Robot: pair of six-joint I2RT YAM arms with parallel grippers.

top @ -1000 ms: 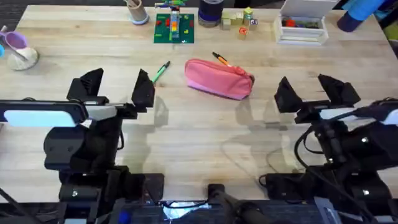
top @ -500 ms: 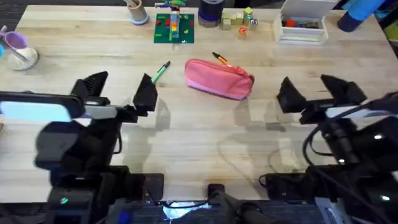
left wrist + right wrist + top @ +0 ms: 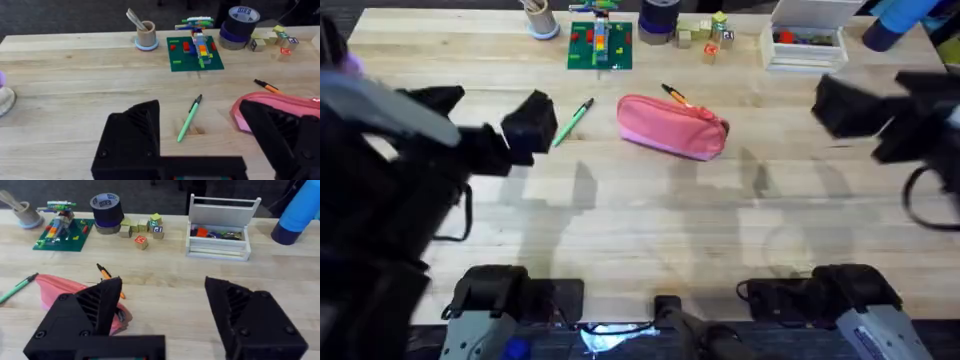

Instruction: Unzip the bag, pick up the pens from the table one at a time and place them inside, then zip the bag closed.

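Note:
The pink bag (image 3: 672, 126) lies on its side mid-table, its zipper looking closed. A green pen (image 3: 573, 120) lies on the table (image 3: 640, 220) just left of it, and an orange pen (image 3: 674, 95) rests against its far edge. My left gripper (image 3: 485, 115) hovers open to the left of the green pen. My right gripper (image 3: 882, 105) hangs open well to the right of the bag. The left wrist view shows the green pen (image 3: 189, 119) between the open fingers of the left gripper (image 3: 200, 127), with the bag (image 3: 272, 102) beside it. The right wrist view shows the bag (image 3: 55, 287) and orange pen (image 3: 105, 273) beyond the open right gripper (image 3: 162, 297).
Along the far edge stand a cup with wooden sticks (image 3: 540, 20), a green brick plate (image 3: 600, 45), a tape roll (image 3: 658, 18), small blocks (image 3: 705, 35), a white box (image 3: 807, 45) and a blue cylinder (image 3: 895, 25). Bare wood lies in front of the bag.
Both arms have risen toward the camera and swung outward, the left gripper going left and farther out, the right gripper going right. Both stayed open. Bag and pens have not moved.

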